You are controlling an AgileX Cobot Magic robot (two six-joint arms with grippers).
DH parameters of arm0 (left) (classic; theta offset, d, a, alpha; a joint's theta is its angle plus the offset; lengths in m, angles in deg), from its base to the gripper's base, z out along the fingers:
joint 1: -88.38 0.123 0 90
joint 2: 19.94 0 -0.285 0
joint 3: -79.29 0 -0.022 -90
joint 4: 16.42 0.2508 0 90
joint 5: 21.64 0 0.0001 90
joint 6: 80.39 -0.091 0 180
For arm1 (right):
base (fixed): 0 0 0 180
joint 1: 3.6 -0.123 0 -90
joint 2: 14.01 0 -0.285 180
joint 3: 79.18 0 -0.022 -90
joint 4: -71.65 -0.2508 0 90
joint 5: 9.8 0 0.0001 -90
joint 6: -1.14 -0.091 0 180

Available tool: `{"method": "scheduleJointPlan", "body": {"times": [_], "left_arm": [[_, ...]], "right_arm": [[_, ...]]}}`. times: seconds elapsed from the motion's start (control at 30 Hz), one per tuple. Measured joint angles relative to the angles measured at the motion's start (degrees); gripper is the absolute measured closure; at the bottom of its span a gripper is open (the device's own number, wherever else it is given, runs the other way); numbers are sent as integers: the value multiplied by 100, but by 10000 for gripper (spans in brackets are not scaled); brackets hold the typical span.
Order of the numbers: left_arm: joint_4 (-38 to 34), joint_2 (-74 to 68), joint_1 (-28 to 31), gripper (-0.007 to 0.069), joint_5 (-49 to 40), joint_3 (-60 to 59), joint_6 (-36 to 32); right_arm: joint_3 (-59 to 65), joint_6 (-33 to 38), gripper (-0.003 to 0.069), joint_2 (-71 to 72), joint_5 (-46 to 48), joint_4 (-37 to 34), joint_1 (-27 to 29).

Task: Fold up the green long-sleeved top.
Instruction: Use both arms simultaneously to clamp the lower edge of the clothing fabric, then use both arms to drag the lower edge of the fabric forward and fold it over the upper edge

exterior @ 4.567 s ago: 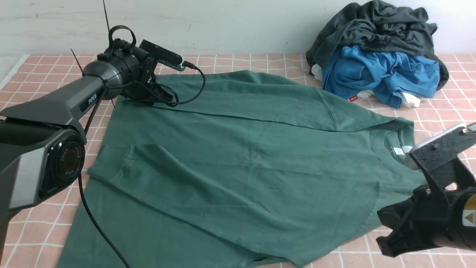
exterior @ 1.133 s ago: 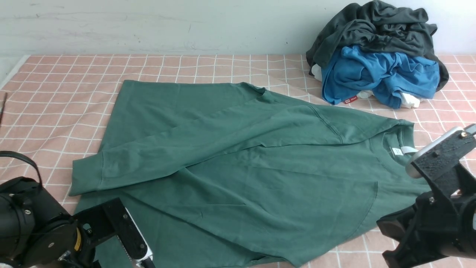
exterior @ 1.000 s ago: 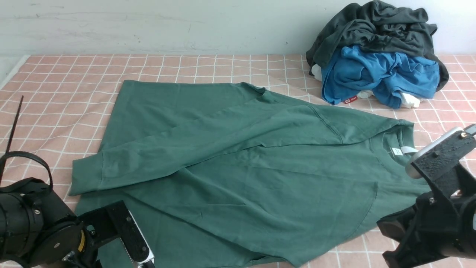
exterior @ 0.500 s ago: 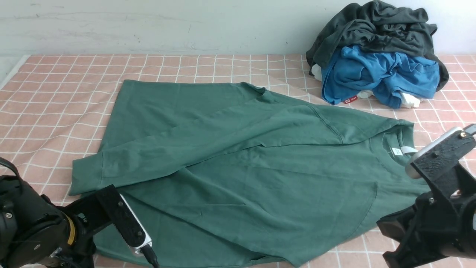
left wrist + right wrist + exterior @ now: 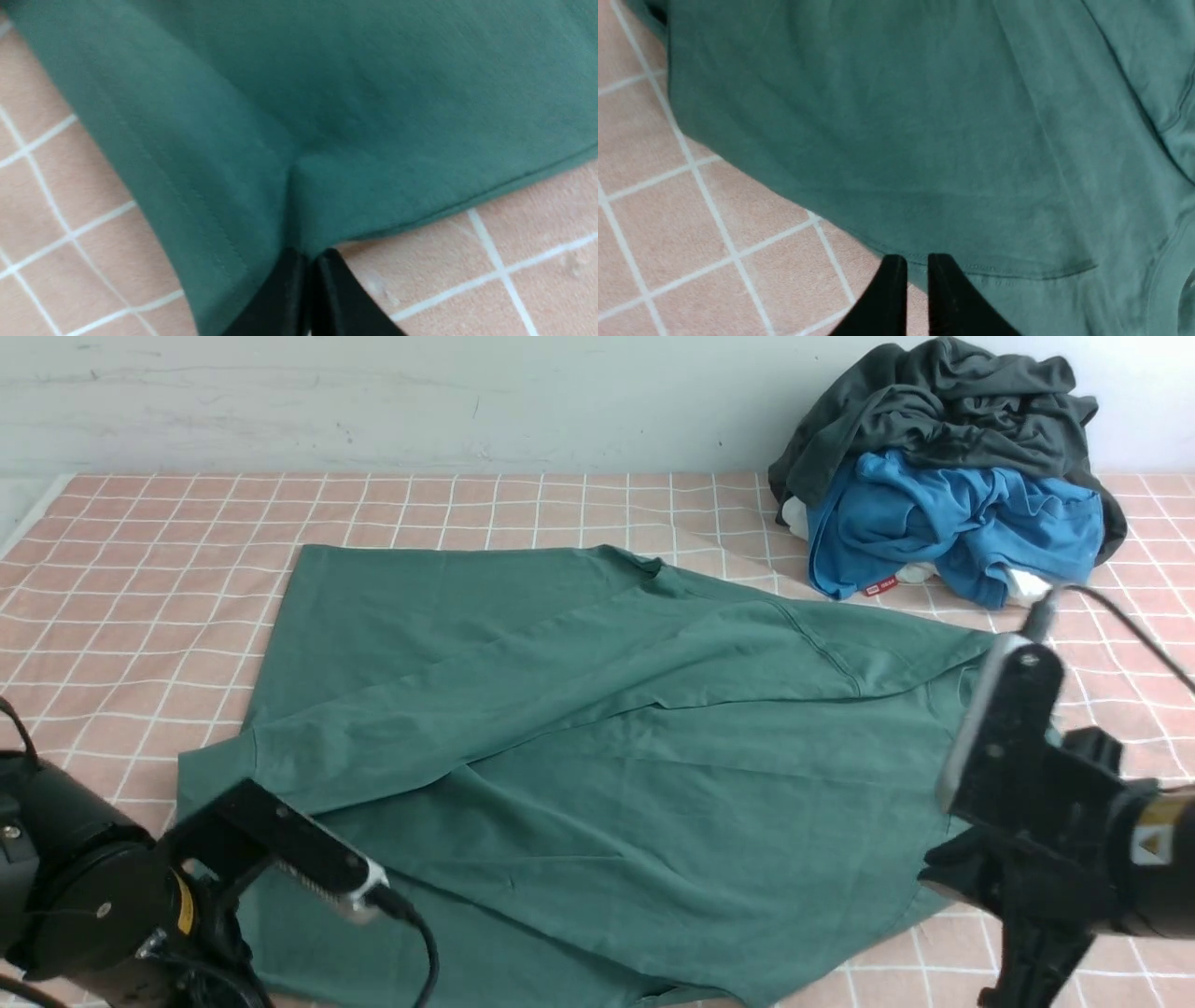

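Note:
The green long-sleeved top [image 5: 579, 728] lies spread on the checked cloth, neck to the right, with its far sleeve folded across the body. My left arm [image 5: 93, 915] is at the near left corner of the top. In the left wrist view my left gripper [image 5: 310, 254] is shut on a puckered pinch of the top's edge [image 5: 299, 186]. My right arm [image 5: 1036, 803] stands over the neck end and hides the collar and label. My right gripper [image 5: 916, 259] hovers at the top's stitched edge [image 5: 971, 268], jaws almost together with a thin gap and nothing between them.
A pile with a dark charcoal-grey garment [image 5: 943, 401] on a bright blue garment [image 5: 952, 523] sits at the back right against the wall. The pink checked tablecloth [image 5: 140, 523] shows bare on the left and at the back. The left arm's cable [image 5: 425, 952] lies over the near hem.
My left arm laid the far sleeve across the body, came back to the near left corner and took the edge, which shifted slightly. My right arm has just turned almost in place over the collar.

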Motion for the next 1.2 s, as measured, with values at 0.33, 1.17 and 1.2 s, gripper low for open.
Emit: {"method": "scheduleJointPlan", "body": {"times": [0.33, 1.17, 1.2], "left_arm": [[531, 0, 5, 618, -240, 270, 1070], [976, 847, 155, 618, -704, 2032, 1276], [1083, 622, 256, 618, -514, 2269, 1365]], "right_arm": [[-126, -14, 324, -1808, -324, 2348, 0], [-1347, -2952, 656, -963, 265, 3294, 366], [-1555, -2983, 656, -1185, 34, 3288, 558]]}}
